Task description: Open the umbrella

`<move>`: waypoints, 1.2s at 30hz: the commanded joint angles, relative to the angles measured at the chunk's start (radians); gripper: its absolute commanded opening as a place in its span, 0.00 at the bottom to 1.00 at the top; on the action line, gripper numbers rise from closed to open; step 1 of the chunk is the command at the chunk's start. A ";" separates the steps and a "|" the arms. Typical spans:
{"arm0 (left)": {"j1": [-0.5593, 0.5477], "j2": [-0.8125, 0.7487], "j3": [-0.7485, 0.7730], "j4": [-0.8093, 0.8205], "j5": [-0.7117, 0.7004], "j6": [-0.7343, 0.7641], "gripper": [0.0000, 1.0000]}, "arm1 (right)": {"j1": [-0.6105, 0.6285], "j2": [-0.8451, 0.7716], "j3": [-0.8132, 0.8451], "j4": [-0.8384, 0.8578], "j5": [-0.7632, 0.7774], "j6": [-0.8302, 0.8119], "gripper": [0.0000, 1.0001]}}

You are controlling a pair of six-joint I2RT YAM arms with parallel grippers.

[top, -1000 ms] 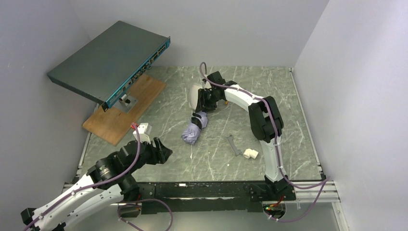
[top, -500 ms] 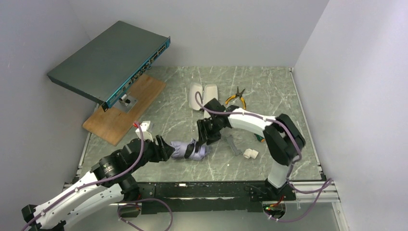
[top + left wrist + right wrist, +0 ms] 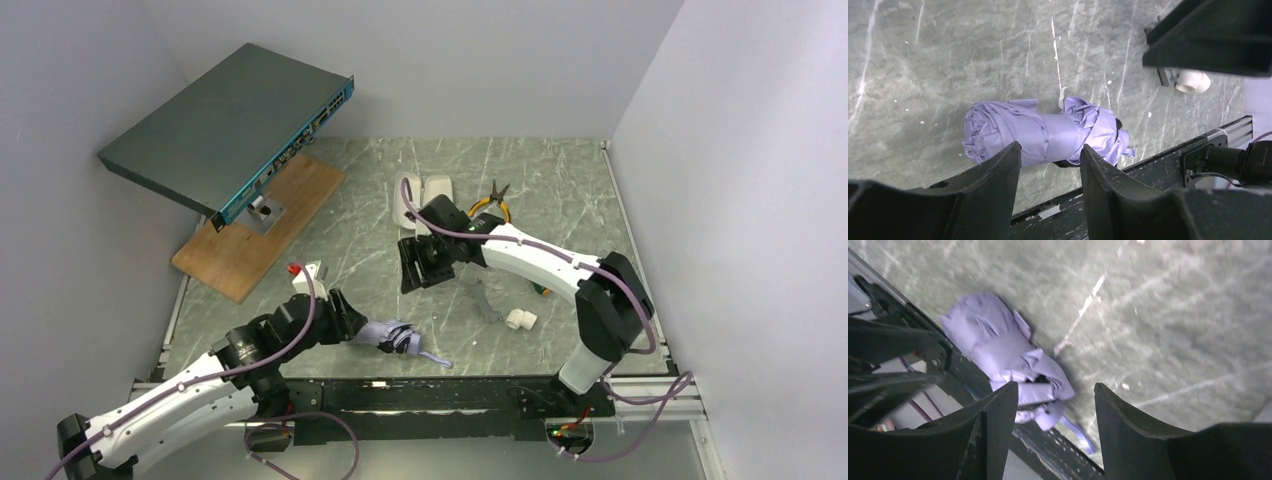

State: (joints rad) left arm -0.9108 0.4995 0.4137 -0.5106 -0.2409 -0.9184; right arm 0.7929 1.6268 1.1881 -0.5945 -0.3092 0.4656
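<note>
Lavender-fabric folded umbrella [image 3: 392, 336] lies lower centre of the top view, long axis left-right, just right of the nearer left gripper [image 3: 347, 326], jaws part-open and empty; right gripper [image 3: 412, 272], further up-frame, likewise open, empty.

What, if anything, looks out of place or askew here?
The network switch is propped steeply tilted over the wooden board, apparently on a mount. The folded umbrella lies close to the near edge of the table, its strap trailing loose.

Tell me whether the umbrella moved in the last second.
Yes. The umbrella came toward the table's near edge, from farther back than the white pipe fitting to roughly level with it.
</note>
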 commanded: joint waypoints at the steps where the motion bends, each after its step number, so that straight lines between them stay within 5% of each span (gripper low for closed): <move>1: 0.003 -0.027 -0.042 0.070 0.016 -0.088 0.50 | 0.001 0.084 0.105 0.054 0.011 -0.025 0.60; 16: 0.001 -0.095 -0.243 0.124 0.017 -0.226 0.47 | 0.130 0.083 -0.115 0.272 -0.178 0.129 0.59; 36: 0.002 -0.025 -0.360 0.304 0.026 -0.224 0.39 | 0.258 0.180 -0.115 0.419 -0.200 0.244 0.59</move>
State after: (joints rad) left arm -0.9070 0.4290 0.1040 -0.2161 -0.2340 -1.1671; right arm 1.0088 1.7638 1.0512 -0.2462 -0.5030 0.6785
